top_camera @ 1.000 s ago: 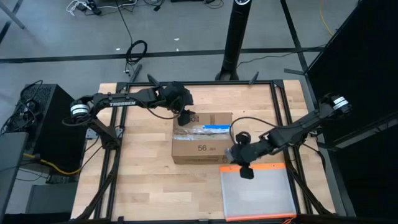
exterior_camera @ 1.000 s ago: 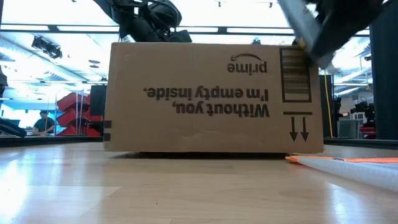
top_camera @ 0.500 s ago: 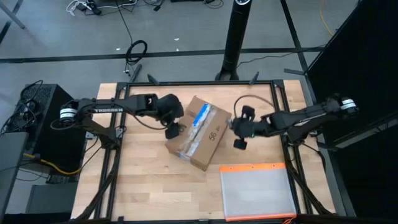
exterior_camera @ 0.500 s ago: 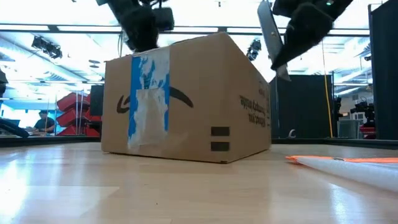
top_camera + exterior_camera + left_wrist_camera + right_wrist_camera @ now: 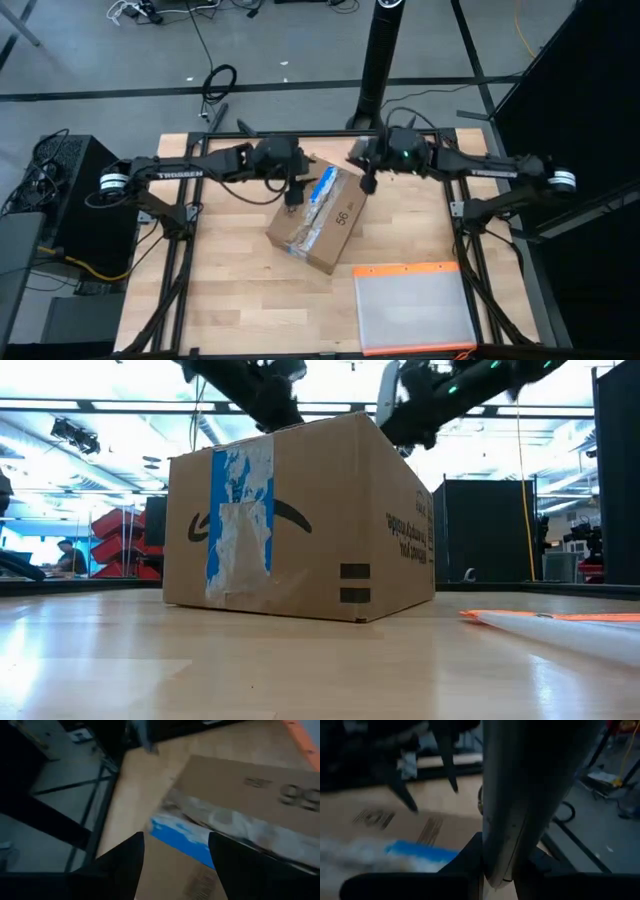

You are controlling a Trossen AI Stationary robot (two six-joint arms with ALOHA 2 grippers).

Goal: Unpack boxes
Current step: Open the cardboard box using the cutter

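Now: blade to the tape seam

The right gripper point(image 5: 367, 181) is clamped narrow on a flat grey tool point(image 5: 520, 795), apparently a cutter, which juts out past its fingers. Just under and beside the tip lies the box point(image 5: 325, 225), closed and standing skewed on the table point(image 5: 230, 290). Its corner is nearest the tool, and the blue-and-clear tape point(image 5: 182, 837) runs along the top away from it. Across that end of the box, the left gripper point(image 5: 293, 192) hovers over the top with its fingers partly spread, holding nothing. Whether it touches the cardboard I cannot tell. Well beyond the box, on the side away from both grippers, lies a clear pouch point(image 5: 415, 308) with an orange edge.

The step in hand looks like slitting the tape. To do it well, the tool should meet the seam at its near end, angled shallow so that it cuts tape and not contents, then draw straight along the strip. The left gripper would best press down on the lid, clear of the seam, because the light box may slide or turn under the pull.
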